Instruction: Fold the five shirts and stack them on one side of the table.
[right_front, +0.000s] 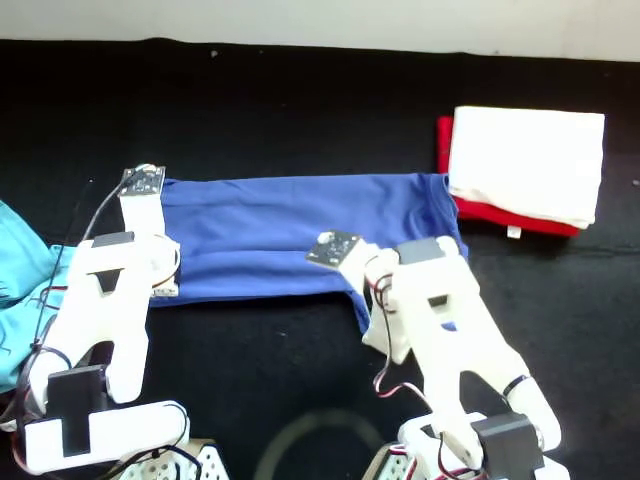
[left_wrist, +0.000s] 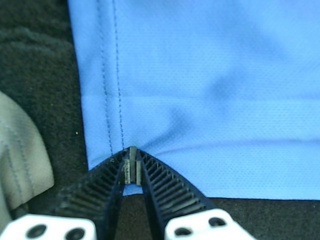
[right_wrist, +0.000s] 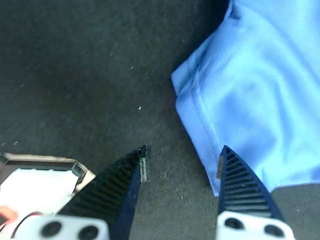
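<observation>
Here, in the left wrist view, the left claw is clenched on the hem corner of the blue shirt, which spreads away beyond its tips. In the right wrist view, the right claw hangs released over black cloth, the blue shirt's sleeve just beside one fingertip. In the high view, the blue shirt stretches between both claws; a folded white shirt atop a red shirt lies well beyond the right claw.

The blue shirt is seen spread flat on the black table cover. Its double-stitched hem is pinched near a corner between the closed jaws of the left gripper. A pale cloth is seen just beside that corner.
</observation>
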